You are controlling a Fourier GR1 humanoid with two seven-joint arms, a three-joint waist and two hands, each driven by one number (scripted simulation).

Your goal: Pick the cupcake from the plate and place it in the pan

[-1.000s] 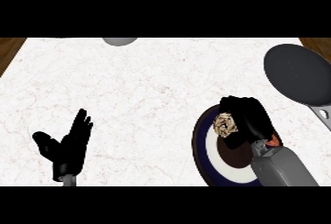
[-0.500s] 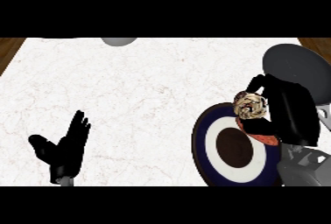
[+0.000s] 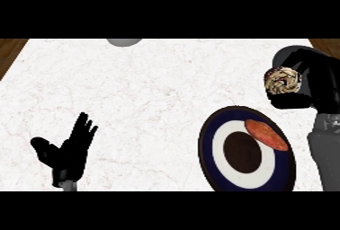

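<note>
One orange-red item [image 3: 266, 134] on plate [image 3: 211, 158].

Your right hand [image 3: 306, 81] at two o'clock is curled round the cupcake [image 3: 281, 81], held above the desk [image 3: 153, 94] past the plate [image 3: 216, 155]. A reddish food piece [image 3: 266, 134] lies on the plate's rim. Your left hand [image 3: 66, 150] rests open at eight o'clock.
</note>
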